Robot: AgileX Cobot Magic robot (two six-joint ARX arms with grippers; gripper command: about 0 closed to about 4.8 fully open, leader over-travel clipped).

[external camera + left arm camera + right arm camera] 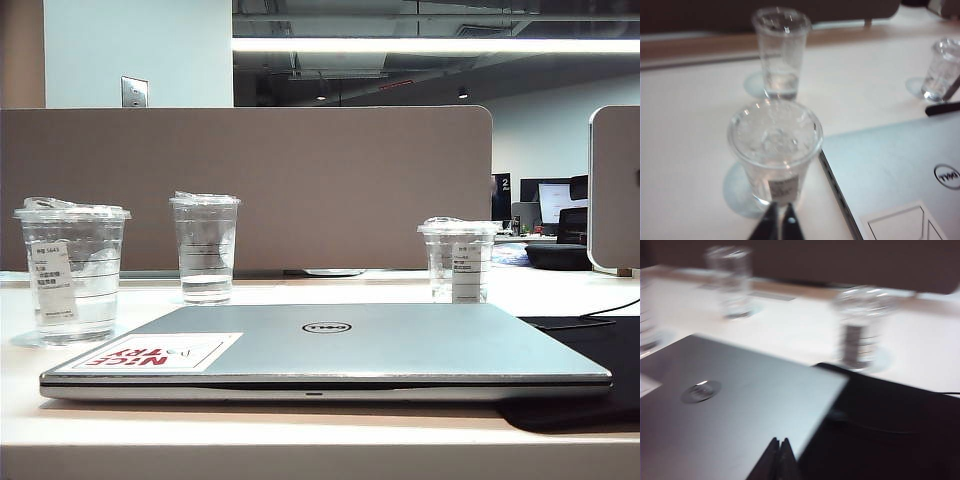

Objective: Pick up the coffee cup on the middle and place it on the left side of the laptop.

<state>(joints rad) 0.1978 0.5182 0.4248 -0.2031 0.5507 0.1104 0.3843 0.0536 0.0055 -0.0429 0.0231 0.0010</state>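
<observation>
The coffee cup (70, 272), a wide clear lidded cup with a small white label, stands on the table just off the left edge of the closed silver laptop (330, 350). In the left wrist view the coffee cup (775, 150) is directly in front of my left gripper (779, 220), which is shut and empty, a short way back from the cup beside the laptop (900, 170). My right gripper (779, 444) is shut with nothing in it, held back in front of the laptop (730, 410), pointing toward its right edge. Neither gripper shows in the exterior view.
A narrower clear cup (205, 247) stands behind the laptop's left part. A clear cup with a long white label (460, 260) stands behind its right part. A black mat (590, 370) with a cable lies right of the laptop. A grey partition (300, 170) closes the back.
</observation>
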